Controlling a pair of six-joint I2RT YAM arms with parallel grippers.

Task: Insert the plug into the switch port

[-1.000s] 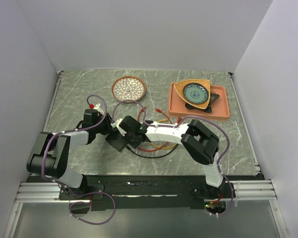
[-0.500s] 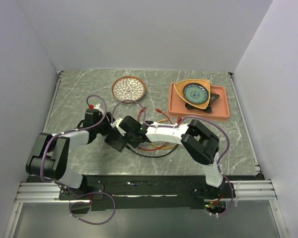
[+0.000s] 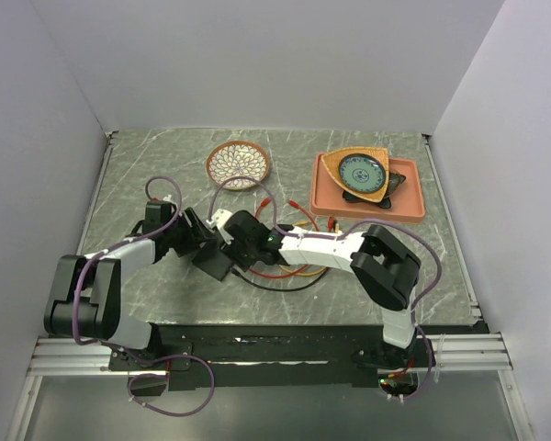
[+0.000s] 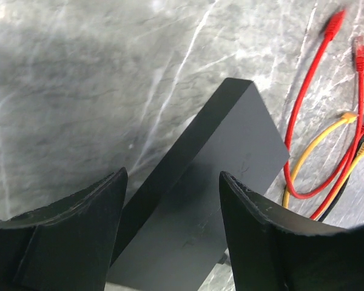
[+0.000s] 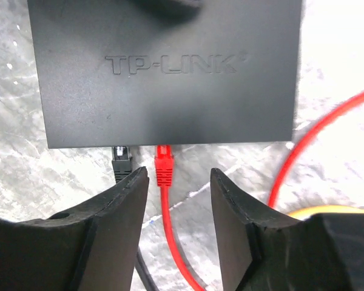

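Grey marble-patterned bench [image 3: 147, 165], veined in white, sits inside plain white walls, with an aluminium rail along the bottom of the overhead view. Near the centre left lies the switch [image 5: 164, 73], a flat matte-black rectangular box with raised TP-LINK lettering on its top face. The red plug [image 5: 163, 163], ribbed and glossy, meets the box's lower edge in the right wrist view, and a black plug [image 5: 121, 159] sits at that edge just left of it; the sockets themselves are hidden. The right pincer [image 5: 177, 176] has its fingers apart, the red lead running up between them without touching either. The left pincer [image 4: 170, 182] is also spread, its dark rough-surfaced fingers standing either side of the box; whether they touch it I cannot tell. Loose red cable [image 4: 309, 91] and yellow cable [image 4: 318, 136] loop on the stone to the right. At the upper middle rests a round woven dish [image 3: 238, 163], and at the upper right an orange tray [image 3: 406, 207] carries a triangular dish [image 3: 360, 170]
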